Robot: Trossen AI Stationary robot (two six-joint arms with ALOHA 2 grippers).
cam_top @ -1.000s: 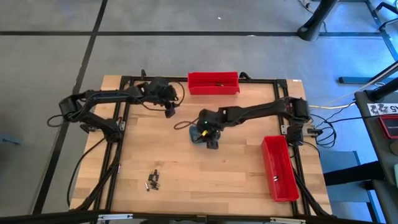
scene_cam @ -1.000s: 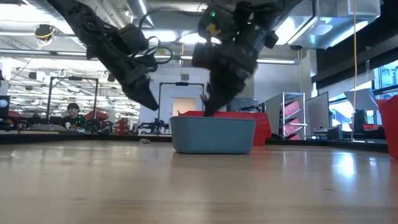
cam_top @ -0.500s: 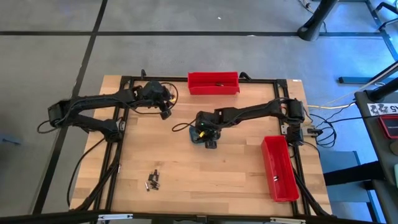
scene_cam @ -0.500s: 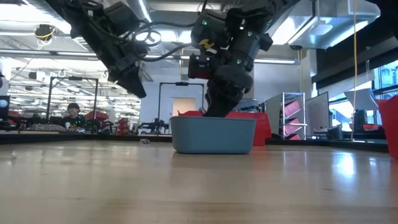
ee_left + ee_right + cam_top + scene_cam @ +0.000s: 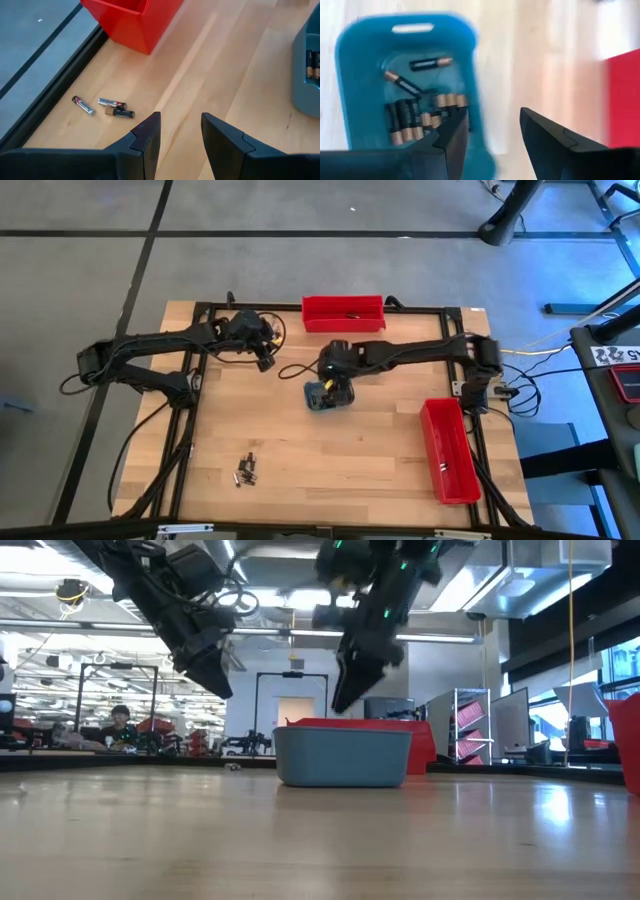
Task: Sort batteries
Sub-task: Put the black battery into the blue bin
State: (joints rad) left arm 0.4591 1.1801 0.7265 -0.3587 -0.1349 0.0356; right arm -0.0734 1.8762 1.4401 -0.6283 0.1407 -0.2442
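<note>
Blue tray (image 5: pixel 357 75) full of batteries (image 5: pixel 412 120), frame middle; right gripper (image 5: pixel 490 132) above, fingers apart, empty. Left gripper (image 5: pixel 180 132) fingers apart too.

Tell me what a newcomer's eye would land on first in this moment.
Probably the right gripper, open and empty, hanging just above the small blue tray at mid-table, where a heap of batteries lies inside. Next, the two red bins: one at the far edge, another by the right edge. The left gripper, also open, hovers over three loose batteries near the far bin.
</note>
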